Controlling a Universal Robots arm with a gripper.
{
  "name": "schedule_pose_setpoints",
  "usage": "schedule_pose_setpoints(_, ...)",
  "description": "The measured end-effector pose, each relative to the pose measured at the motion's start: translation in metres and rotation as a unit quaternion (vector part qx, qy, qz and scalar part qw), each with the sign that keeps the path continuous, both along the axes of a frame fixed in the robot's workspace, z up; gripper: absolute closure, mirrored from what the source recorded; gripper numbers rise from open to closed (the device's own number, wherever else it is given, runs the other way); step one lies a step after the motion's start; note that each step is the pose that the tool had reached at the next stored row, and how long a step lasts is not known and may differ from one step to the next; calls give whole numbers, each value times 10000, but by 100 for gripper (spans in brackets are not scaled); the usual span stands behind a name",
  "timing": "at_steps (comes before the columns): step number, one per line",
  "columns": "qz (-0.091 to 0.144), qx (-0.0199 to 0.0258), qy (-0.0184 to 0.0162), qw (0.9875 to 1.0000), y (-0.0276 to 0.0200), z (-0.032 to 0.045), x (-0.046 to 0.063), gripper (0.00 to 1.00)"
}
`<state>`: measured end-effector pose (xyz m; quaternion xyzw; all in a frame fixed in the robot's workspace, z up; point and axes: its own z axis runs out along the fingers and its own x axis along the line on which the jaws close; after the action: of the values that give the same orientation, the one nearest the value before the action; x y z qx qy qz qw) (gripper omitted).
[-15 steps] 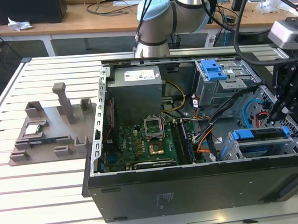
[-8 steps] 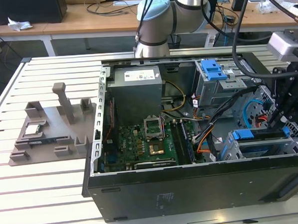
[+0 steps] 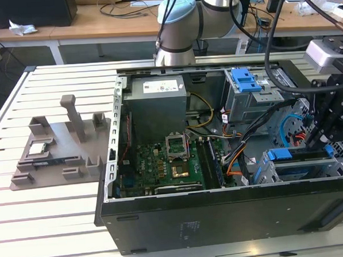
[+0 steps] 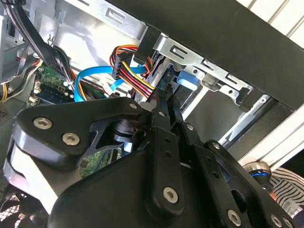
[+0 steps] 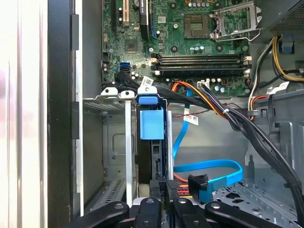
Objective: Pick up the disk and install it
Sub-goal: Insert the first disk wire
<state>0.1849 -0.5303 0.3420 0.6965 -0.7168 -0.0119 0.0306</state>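
Black metal gripper linkage lies nearest in both wrist views, its tip pushed down into the open black computer case. From these pictures I cannot tell whether the jaws are parted or clamped, nor whether they have hold of anything.

Directly ahead of the jaws stands the silver sheet-metal drive cage. The disk, a flat silver-metal hard drive framed by blue plastic side rails, sits edge-on in one of its slots. Its blue rail end points away from the jaws and its near end runs in under them. In the exterior view the disk lies along the cage, with the gripper at its end.

Just beside the jaws loops a flat blue data cable. A bundle of red, yellow and black power wires with a black plug hangs close on one side. Beyond the cage, well ahead of the jaws, lies the green motherboard.

By my judgement the pick-up is done and the installing is in hand, with the drive in its bay or nearly so. The next move calls for a straight push along the slot so that the rails do not bind. It also calls for keeping clear of the loose cables that crowd the jaws.
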Motion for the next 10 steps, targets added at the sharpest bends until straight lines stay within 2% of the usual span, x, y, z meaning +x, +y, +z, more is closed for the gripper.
schedule_pose_setpoints(6,0,-4,1,10000,0,-62,0,84)
schedule_pose_setpoints(10,0,-1,0,10000,0,-72,0,84)
